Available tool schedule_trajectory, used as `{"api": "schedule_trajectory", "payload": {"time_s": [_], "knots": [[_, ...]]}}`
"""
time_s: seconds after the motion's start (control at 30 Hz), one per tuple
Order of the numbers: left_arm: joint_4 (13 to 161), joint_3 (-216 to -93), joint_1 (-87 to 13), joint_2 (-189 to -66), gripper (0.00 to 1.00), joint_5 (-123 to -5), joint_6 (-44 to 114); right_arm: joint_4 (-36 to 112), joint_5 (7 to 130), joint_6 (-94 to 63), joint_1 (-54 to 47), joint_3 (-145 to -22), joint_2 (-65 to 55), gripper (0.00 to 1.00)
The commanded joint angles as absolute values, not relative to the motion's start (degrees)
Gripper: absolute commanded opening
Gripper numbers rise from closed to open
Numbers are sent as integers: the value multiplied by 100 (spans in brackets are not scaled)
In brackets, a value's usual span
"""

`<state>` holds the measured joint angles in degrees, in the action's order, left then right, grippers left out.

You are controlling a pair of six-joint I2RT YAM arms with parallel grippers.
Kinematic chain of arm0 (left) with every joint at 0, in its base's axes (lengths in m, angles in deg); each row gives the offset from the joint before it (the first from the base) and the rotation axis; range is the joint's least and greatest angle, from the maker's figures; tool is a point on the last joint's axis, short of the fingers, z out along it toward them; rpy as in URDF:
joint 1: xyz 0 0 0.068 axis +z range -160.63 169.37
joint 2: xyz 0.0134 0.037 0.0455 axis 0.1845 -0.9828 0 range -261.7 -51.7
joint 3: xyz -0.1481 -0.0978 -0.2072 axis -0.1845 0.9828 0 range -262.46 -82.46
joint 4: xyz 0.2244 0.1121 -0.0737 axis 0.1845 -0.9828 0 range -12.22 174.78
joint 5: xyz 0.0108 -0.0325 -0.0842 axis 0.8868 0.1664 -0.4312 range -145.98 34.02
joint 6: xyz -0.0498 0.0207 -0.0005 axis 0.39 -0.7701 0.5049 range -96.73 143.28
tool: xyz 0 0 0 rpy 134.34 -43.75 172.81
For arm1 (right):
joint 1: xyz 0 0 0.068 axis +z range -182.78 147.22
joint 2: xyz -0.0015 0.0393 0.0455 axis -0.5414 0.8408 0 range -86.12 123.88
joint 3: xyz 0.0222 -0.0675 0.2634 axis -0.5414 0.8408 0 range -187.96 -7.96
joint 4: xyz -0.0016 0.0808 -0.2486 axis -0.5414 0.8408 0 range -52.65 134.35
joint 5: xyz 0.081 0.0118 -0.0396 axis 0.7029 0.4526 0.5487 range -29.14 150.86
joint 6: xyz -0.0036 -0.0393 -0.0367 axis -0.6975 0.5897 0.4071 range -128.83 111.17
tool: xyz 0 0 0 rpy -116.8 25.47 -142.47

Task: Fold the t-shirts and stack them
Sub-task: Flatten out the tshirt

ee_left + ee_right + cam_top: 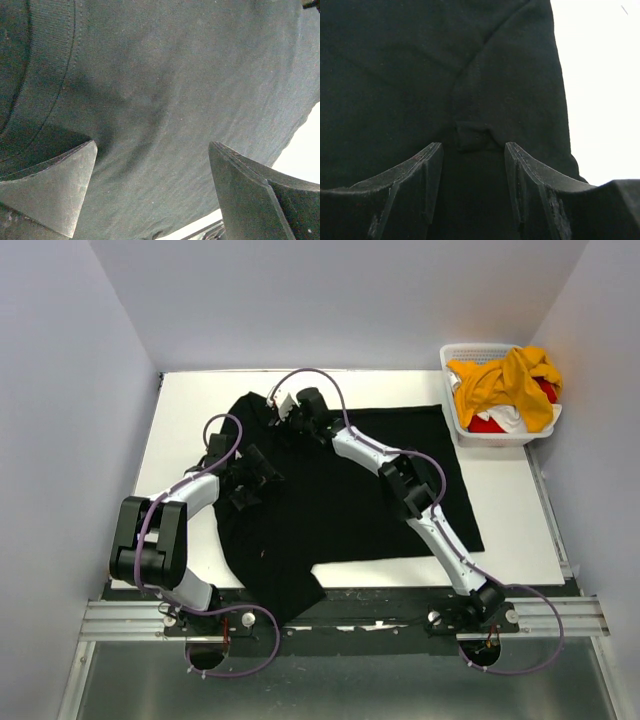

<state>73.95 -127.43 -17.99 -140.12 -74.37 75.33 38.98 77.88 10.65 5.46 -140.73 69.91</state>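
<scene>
Ok: black shirt (350,490) lies spread across the middle of the bench (515,510). One end hangs over the near edge, left of centre; the far-left part is bunched up close to the far edge. Yellow shirt (510,380) is heaped on top in the basket (450,400) at the far right corner, with the red shirt (487,425) and white shirt (512,418) under it, mostly hidden.

Left tool (250,480) sits over the black shirt's left side. Jaws are fully released with nothing between them, and the cloth is close under the fingers (55,185).

Right tool (283,408) is at the shirt's far-left end. Jaws are part-way apart, straddling a small pucker of cloth at a seam. Its fingers (535,185) are not visibly on the pucker, so it's not grasping. The right arm lies diagonally across the shirt.
</scene>
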Motion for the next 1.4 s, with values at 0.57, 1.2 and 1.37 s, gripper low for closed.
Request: {"api": "schedule_trajectory", "payload": {"time_s": [0.57, 1.2, 1.37], "knots": [[6942, -12438, -1902, -13695, 99, -7461, 7092, 3117, 7743, 2448, 655, -14288, 7413, 36], [6952, -12447, -1898, -13749, 99, -7605, 6916, 978, 6953, 1219, 540, -14391, 7675, 1], [7043, -12438, -1898, -13860, 99, -7727, 6851, 112, 6399, 802, 310, -14468, 7949, 1]]}}
